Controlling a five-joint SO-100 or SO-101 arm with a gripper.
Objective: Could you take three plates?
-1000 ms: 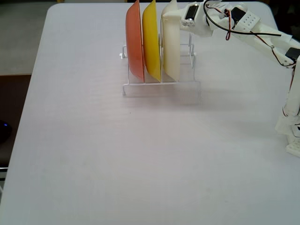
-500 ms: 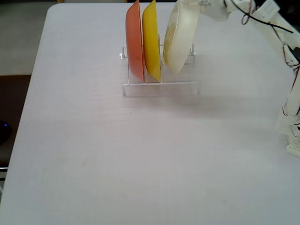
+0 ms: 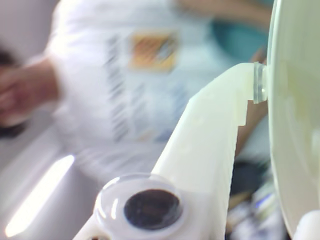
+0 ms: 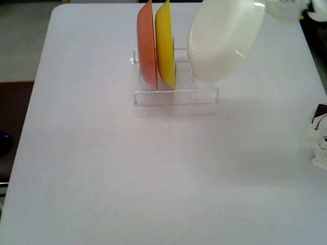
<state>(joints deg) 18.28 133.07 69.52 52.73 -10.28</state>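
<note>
Jaws: closed on the rim of the cream-white plate (image 3: 295,125). In the wrist view one finger (image 3: 210,150) presses its clear pad against the plate's face; the opposing finger is almost wholly out of frame.
My gripper (image 3: 267,90): visible in the wrist view and partly in the fixed view. In the fixed view a white fragment of my arm shows at the upper right, by the plate's top rim, and another part at the right edge, mid-height.
Cream-white plate (image 4: 225,43): airborne, tilted with its underside toward the fixed camera, above and to the right of the rack (image 4: 176,94), touching nothing but me.
Change: half a second ago this plate leaned out of the rightmost slot with its lower edge still among the wires; a second ago it stood upright in it. Now it is fully clear of the rack.
Yellow plate (image 4: 165,43): upright in the rack, middle position, untouched.
Orange-red plate (image 4: 147,43): upright at the rack's left, just beside the yellow one.
Light blue plate: not visible in either view.
Table (image 4: 127,173): open surface in front of the rack.
Task meaning: in my judgement the extraction is complete; set-down remains, then the yellow plate.
</note>
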